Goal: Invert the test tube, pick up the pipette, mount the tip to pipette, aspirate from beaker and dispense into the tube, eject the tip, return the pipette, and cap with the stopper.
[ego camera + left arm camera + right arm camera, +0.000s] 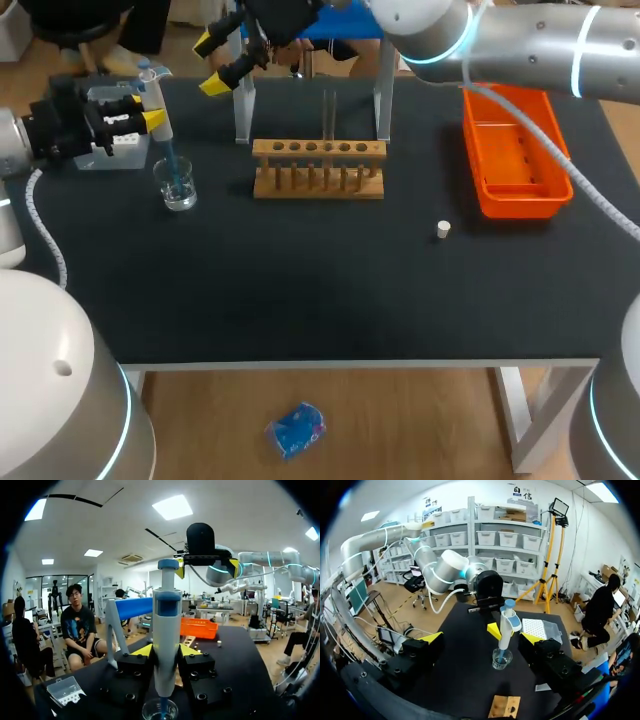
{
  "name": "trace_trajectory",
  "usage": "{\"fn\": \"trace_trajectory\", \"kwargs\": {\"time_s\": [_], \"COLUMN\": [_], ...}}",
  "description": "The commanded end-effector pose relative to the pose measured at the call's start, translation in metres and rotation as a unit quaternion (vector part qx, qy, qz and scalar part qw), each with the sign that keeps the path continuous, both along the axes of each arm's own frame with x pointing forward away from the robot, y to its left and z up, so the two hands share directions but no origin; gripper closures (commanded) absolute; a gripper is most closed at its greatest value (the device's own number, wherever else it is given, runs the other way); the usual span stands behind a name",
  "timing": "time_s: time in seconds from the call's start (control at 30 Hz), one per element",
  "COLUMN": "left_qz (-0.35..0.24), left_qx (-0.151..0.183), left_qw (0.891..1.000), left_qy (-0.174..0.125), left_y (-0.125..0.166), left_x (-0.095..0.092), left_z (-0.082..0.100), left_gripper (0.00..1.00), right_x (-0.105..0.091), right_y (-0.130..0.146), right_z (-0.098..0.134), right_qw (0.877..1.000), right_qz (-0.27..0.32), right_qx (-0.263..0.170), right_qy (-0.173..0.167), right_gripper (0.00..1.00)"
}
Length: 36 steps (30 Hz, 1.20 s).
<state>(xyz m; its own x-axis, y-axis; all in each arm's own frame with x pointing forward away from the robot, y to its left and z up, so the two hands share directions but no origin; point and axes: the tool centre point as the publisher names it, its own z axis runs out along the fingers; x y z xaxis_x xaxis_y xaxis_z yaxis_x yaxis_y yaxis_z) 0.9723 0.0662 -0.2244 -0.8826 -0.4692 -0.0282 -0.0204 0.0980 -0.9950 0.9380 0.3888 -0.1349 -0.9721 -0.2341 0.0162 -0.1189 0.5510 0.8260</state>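
**At the table's ten o'clock: pipette (166,630) upright, its tip down in the beaker (178,188)**

At the ten o'clock corner of the table, seen from the head view, our left gripper (166,652) is clamped on the pipette. One yellow-tipped finger presses each side of its white body. The pipette has a blue collar and a blue plunger knob on top. It stands nearly upright, and its slim blue tip reaches down into the small clear glass beaker directly under the gripper.

Our right gripper (211,64) hovers at about one o'clock from the beaker, above the table's far edge. Its fingers are spread wide and hold nothing.

The wooden tube rack (318,168) sits at three o'clock from the beaker, well apart from it. A glass test tube (330,115) stands upright in one of its holes. Just behind the rack is the pipette stand (243,112). Farther out at three o'clock lies the orange tray (512,150). The small white stopper (444,230) lies alone on the black mat, near the tray's front corner. A clear tip box (540,628) sits just beside the left gripper, on the side away from the rack.

Nothing stands between the beaker and the rack.
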Motion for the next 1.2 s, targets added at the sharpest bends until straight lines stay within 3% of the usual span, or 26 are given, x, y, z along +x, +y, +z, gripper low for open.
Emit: {"fn": "trace_trajectory", "kwargs": {"time_s": [0.03, 0.1, 0.13, 0.17, 0.2, 0.3, 0.73, 1.2], "left_qz": [0.0, 0.0, 0.0, 0.0, 0.0, 0.0, 0.0, 0.0], "left_qx": [-0.001, -0.001, -0.001, -0.001, -0.001, -0.001, -0.001, -0.001], "left_qw": [1.0, 1.0, 1.0, 1.0, 1.0, 1.0, 1.0, 1.0], "left_qy": [-0.001, -0.001, -0.001, -0.001, -0.001, -0.001, -0.001, -0.001], "left_y": [0.0, 0.0, 0.0, 0.0, 0.0, 0.0, 0.0, 0.0], "left_x": [0.0, 0.0, 0.0, 0.0, 0.0, 0.0, 0.0, 0.0], "left_z": [0.0, 0.0, 0.0, 0.0, 0.0, 0.0, 0.0, 0.0], "left_gripper": [1.0, 1.0, 1.0, 1.0, 1.0, 1.0, 1.0, 1.0], "right_x": [0.009, 0.01, 0.01, 0.01, 0.011, 0.011, 0.009, 0.021], "right_y": [0.013, 0.016, 0.018, 0.019, 0.021, 0.025, 0.048, 0.078], "right_z": [0.007, 0.01, 0.013, 0.015, 0.017, 0.022, 0.024, 0.016], "right_qw": [0.998, 0.998, 0.998, 0.998, 0.998, 0.999, 0.998, 0.998], "right_qz": [0.049, 0.051, 0.052, 0.053, 0.052, 0.046, 0.046, 0.057], "right_qx": [-0.03, -0.027, -0.024, -0.027, -0.025, -0.024, 0.005, 0.025], "right_qy": [0.024, 0.02, 0.019, 0.014, 0.008, -0.003, -0.032, -0.029], "right_gripper": [0.0, 0.0, 0.19, 0.54, 0.61, 1.0, 1.0, 1.0]}}
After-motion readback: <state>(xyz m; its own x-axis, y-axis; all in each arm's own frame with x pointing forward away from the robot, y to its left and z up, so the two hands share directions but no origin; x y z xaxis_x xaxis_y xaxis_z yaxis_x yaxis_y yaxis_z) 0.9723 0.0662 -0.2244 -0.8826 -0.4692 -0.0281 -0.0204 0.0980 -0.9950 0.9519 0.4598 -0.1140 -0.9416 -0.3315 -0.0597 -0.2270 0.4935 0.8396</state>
